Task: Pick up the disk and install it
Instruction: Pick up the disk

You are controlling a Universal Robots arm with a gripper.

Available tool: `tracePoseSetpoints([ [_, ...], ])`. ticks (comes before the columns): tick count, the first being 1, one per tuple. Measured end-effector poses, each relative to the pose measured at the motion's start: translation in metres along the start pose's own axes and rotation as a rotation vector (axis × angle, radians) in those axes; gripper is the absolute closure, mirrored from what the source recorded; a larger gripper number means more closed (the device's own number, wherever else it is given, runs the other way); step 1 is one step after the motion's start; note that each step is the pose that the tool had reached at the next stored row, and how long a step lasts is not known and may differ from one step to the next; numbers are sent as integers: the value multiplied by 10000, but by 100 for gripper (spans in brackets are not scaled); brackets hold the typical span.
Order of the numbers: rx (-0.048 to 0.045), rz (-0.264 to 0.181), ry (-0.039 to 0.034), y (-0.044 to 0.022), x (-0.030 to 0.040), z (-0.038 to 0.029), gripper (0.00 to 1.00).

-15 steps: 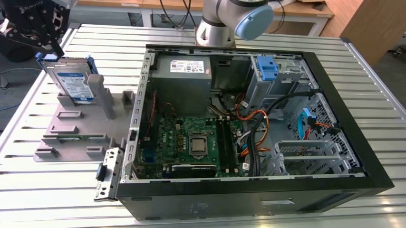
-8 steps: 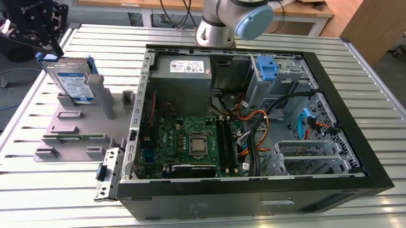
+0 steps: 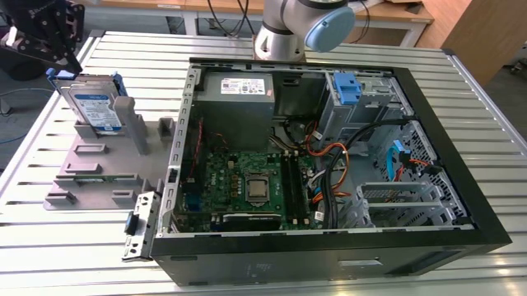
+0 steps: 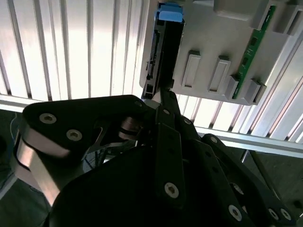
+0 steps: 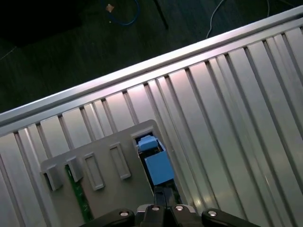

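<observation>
The disk (image 3: 93, 108) stands on edge in a slot of the grey holder plate (image 3: 91, 163) at the exterior view's left, a silver drive with a white-and-blue label in a blue bracket. My gripper (image 3: 71, 66) hangs right over the disk's upper far corner, at or just above its top edge. Both wrist views look down along the gripper (image 4: 163, 94) onto the disk's thin edge (image 4: 165, 52) and blue bracket tab (image 5: 158, 169). The gripper's tip (image 5: 163, 201) overlaps the disk. Whether it touches the disk is unclear.
An open black computer case (image 3: 461, 203) lies to the exterior view's right of the holder, with motherboard (image 3: 247, 185), grey power supply (image 3: 239, 92), cables and a blue-latched drive bay (image 3: 350, 89). A green memory stick (image 4: 255, 45) sits in the holder. All rests on a slatted metal table (image 3: 74, 246).
</observation>
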State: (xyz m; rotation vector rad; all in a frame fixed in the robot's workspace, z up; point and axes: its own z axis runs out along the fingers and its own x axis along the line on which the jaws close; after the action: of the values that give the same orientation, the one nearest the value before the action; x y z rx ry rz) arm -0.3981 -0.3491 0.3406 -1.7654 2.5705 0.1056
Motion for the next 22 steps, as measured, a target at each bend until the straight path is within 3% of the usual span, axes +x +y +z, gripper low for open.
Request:
tracePoseSetpoints([
  [7,-50,-881,39,-10,-3,4,89],
  [16,-53,-942,41,-14,-5,5,89],
  [22,-70,-1256,54,-18,-6,5,89],
])
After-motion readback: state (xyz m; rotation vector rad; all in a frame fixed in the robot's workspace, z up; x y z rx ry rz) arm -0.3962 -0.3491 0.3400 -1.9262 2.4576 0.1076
